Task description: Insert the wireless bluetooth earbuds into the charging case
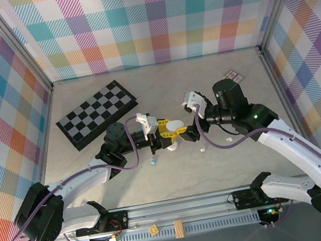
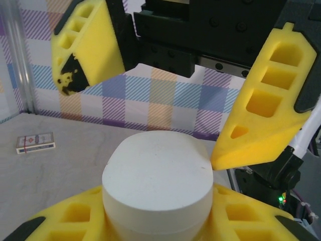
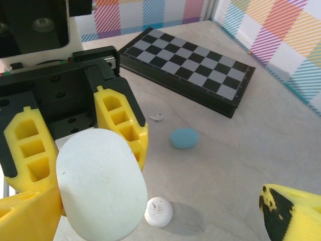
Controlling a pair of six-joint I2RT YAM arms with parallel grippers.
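My left gripper (image 1: 171, 131) is shut on a closed white oval charging case (image 1: 174, 127), held above the table's middle. In the left wrist view the case (image 2: 156, 175) sits between the yellow fingers (image 2: 251, 216). My right gripper (image 1: 187, 123) stands open around the case's far end. One of its fingertips (image 2: 225, 155) touches the case's edge; the other, smudged black, hangs apart from it. In the right wrist view the case (image 3: 100, 186) is at lower left. A white stemmed earbud (image 3: 157, 117) lies on the table beyond. Two tiny white earbuds (image 1: 202, 148) lie under the right arm.
A pale blue oval case (image 3: 183, 138) and a small round white piece (image 3: 158, 211) lie on the table below the grippers. A folded chessboard (image 1: 98, 113) is at the back left. A small card box (image 1: 234, 76) is at the back right. Checked walls close in three sides.
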